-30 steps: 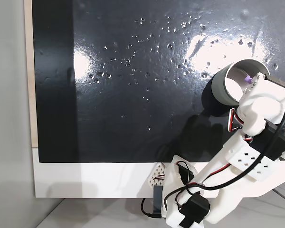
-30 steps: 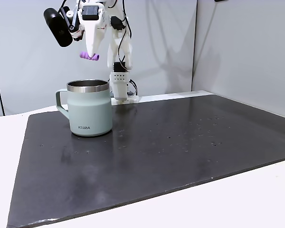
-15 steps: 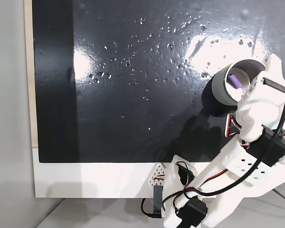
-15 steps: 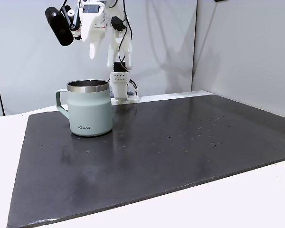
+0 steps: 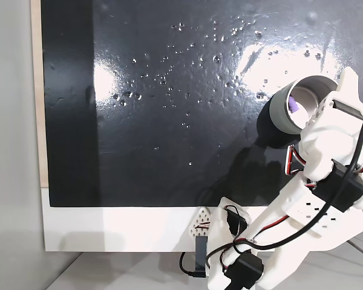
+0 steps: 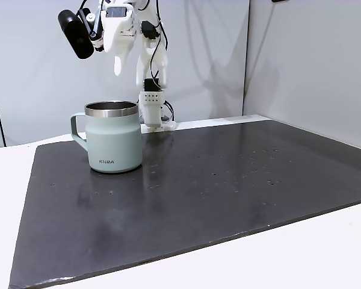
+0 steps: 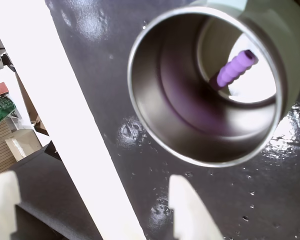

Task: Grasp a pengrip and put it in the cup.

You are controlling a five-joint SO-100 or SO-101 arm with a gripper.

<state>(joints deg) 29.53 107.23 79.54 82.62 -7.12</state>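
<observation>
The grey-green cup [image 6: 114, 141] stands on the left part of the black mat [image 6: 228, 180] in a fixed view. Looking down, the wrist view has the lilac pengrip [image 7: 235, 67] lying inside the cup [image 7: 140, 80], leaning on the shiny inner wall. It is a small purple spot within the cup [image 5: 278, 112] in a fixed view, pengrip [image 5: 294, 106]. My gripper [image 6: 117, 65] hangs well above the cup's rim. Its pale fingers [image 7: 182, 200] stand wide apart with nothing between them, so the gripper [image 7: 92, 200] is open.
The arm's base [image 6: 151, 111] stands just behind the cup at the mat's back edge. The mat [image 5: 169, 90] stretches wide to the left in a fixed view, speckled with small glints. A white board [image 5: 109, 229] borders it near the base.
One second ago my gripper held the pengrip above the cup. The jaws then opened, and the pengrip dropped into the cup, where it rests now. The gripper has stayed overhead.
</observation>
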